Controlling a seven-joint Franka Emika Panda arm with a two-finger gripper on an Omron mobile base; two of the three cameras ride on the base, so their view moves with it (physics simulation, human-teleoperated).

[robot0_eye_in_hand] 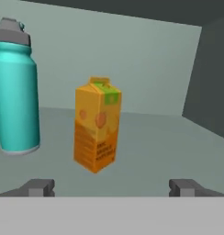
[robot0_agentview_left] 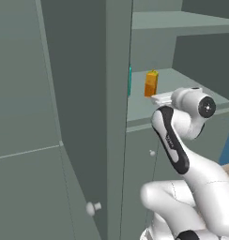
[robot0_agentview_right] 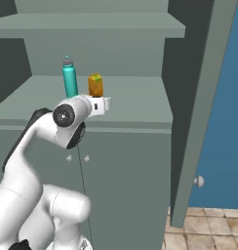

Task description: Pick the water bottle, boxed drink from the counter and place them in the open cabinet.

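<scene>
The teal water bottle [robot0_eye_in_hand: 15, 92] and the orange boxed drink [robot0_eye_in_hand: 96, 131] stand upright side by side on a shelf [robot0_agentview_right: 135, 102] of the open cabinet, a small gap between them. In the right base view the water bottle [robot0_agentview_right: 69, 78] is left of the boxed drink [robot0_agentview_right: 95, 85]. From the left base view the boxed drink [robot0_agentview_left: 151, 83] shows fully, while the water bottle [robot0_agentview_left: 129, 80] is a teal sliver behind the door edge. My gripper [robot0_eye_in_hand: 111, 188] is open and empty, just in front of the boxed drink at the shelf's front edge [robot0_agentview_right: 104, 104]. The counter is out of view.
The cabinet's open door [robot0_agentview_left: 79, 117] with its round knob [robot0_agentview_left: 93, 207] stands close on the left; from the other side the same door [robot0_agentview_right: 204, 97] stands at the right. Another shelf [robot0_agentview_right: 91, 22] lies above. Closed lower doors with small knobs [robot0_agentview_right: 77, 157] sit below.
</scene>
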